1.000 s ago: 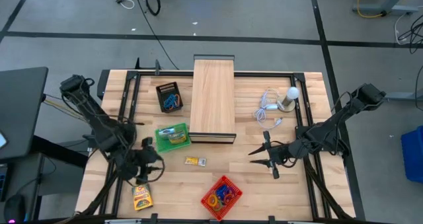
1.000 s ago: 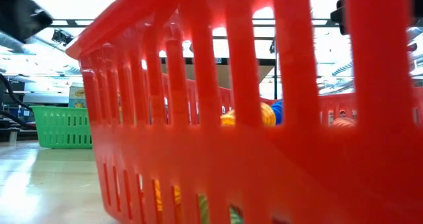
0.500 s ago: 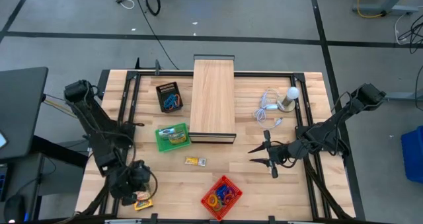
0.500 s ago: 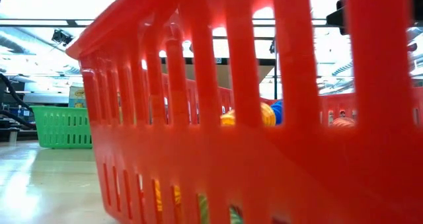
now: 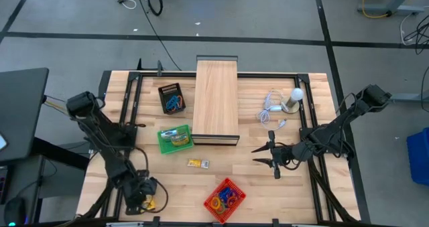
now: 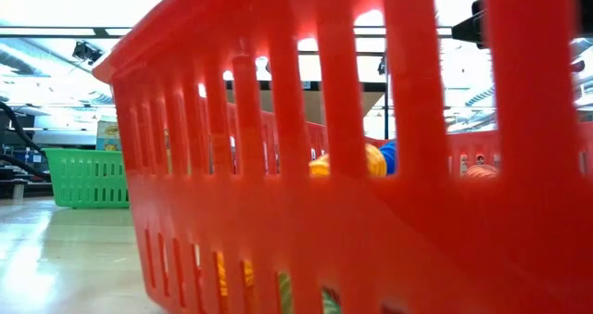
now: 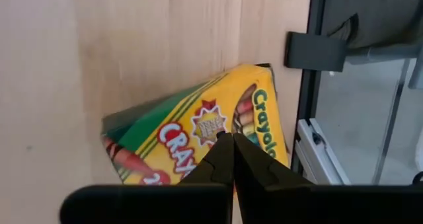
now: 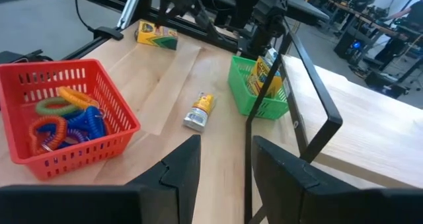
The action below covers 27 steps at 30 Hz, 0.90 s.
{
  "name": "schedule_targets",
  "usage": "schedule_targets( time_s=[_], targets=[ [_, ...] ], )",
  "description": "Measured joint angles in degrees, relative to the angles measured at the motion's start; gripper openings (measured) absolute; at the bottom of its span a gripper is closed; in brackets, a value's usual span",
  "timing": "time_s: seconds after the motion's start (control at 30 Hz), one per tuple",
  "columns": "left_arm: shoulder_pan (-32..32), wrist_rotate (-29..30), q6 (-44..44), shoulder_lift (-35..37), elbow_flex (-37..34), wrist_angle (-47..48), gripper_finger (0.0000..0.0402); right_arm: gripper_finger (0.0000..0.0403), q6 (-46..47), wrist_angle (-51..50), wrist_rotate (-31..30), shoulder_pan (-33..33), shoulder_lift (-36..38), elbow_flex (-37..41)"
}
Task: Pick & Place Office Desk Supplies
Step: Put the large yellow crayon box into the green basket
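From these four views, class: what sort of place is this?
Probably a robotics lab or workshop: a framed wooden table holds sorting baskets, such as the red basket, while cables trail over a taped concrete floor.

left gripper (image 5: 149, 201): now down at table's front-left corner, over yellow-and-green cardboard crayon box (image 7: 198, 135); earlier higher up, nearer green basket.
left fingers: were apart, now pressed together.

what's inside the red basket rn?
The red basket holds a tangle of coiled loops: blue, orange, green and purple. Whatever lies beneath the pile is covered. In the low view orange, blue and green show through the slats.
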<state>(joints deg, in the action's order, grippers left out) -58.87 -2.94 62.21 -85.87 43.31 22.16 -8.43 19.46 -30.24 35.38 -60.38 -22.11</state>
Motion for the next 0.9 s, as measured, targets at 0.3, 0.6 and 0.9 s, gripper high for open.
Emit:
schedule_targets(
  time_s=[0.3, 0.6, 0.9],
  targets=[
    [3.97, -2.25, -5.04, -3.87, 0.15, -2.93, 0.0001, 0.0144, 0.00, -0.11, -0.01, 0.02, 0.00, 0.00],
    [11.32, 7.50, -9.97, -4.40, 0.20, -4.14, 0.0001, 0.0144, 0.01, -0.34, -0.02, 0.02, 0.00, 0.00],
    [17.46, 23.32, -15.12, -4.49, 0.24, -7.19, 0.0001, 0.0144, 0.02, -0.98, -0.02, 0.02, 0.00, 0.00]
  ],
)
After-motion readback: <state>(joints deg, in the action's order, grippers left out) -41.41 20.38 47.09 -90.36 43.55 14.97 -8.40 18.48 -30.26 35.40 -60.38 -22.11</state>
